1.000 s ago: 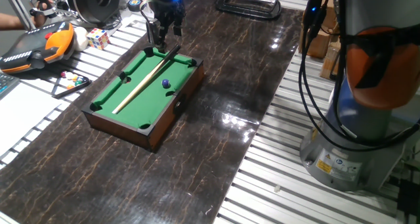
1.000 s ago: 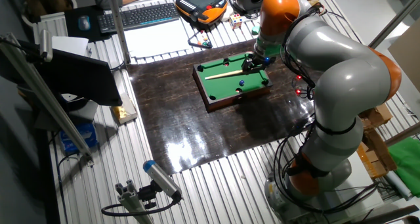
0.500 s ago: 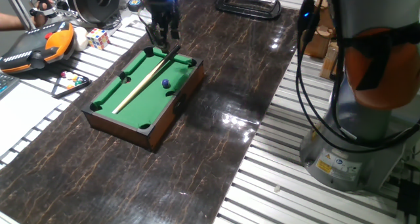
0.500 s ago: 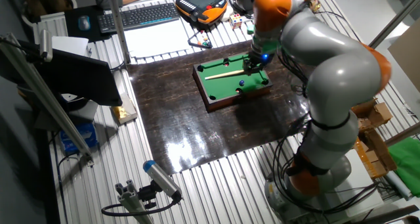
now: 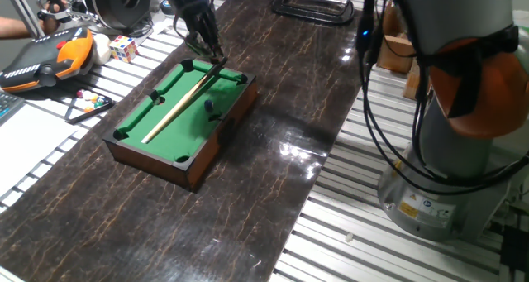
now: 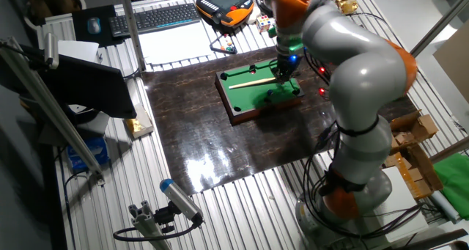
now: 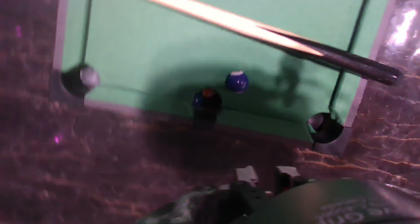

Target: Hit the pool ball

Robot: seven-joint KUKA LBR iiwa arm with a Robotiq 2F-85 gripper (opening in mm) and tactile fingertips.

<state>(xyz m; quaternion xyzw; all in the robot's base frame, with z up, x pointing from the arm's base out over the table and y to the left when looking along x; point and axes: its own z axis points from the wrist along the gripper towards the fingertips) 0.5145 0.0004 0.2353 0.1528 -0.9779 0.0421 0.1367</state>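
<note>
The miniature green-felt pool table (image 5: 136,117) stands on the dark marble top; it also shows in the other fixed view (image 6: 245,89). The pool ball (image 5: 209,106), tiny and dark blue, lies on the felt close to the right long rail, next to a side pocket (image 7: 207,100). It also shows in the hand view (image 7: 237,81) and the other fixed view (image 6: 269,94). A wooden cue (image 5: 178,102) lies diagonally on the felt, untouched. My gripper (image 5: 203,44) hangs tilted above the far end of the table, near the cue's dark butt (image 7: 354,63). Its fingertips (image 7: 246,175) look close together and hold nothing.
A black triangle rack with small red, white and yellow balls (image 5: 87,102) lies left of the table. A Rubik's cube (image 5: 124,48) and an orange-black pendant (image 5: 45,54) sit further back. A black clamp (image 5: 314,5) is at the back. A keyboard (image 6: 157,17) is nearby.
My gripper has tilted in place at the table's far end, and the arm has turned with it. The cue and the pool ball have stayed where they were.
</note>
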